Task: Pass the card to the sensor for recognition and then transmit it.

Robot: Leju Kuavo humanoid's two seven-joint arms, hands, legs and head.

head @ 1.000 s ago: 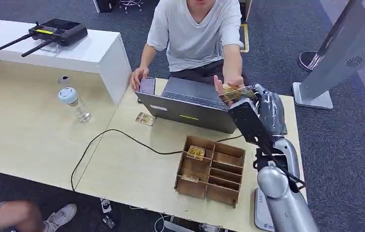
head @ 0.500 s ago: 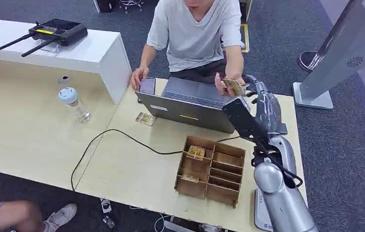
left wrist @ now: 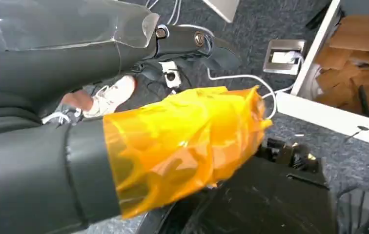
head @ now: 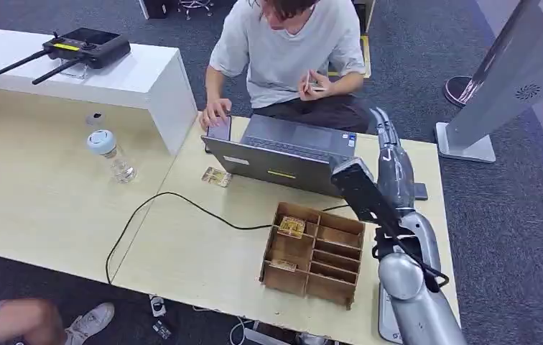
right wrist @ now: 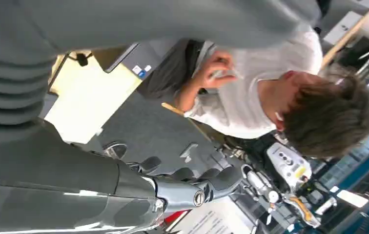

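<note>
Standing empty now, my right hand [head: 391, 154] has fingers spread above the pale wooden worktop [head: 204, 244]; the small patterned card [head: 312, 81] has gone to the person's hands, so handover looks done.

Right hand [head: 396, 154] raised, fingers [head: 382, 121] extended and empty, left hand [left wrist: 124, 97] hanging low.
</note>
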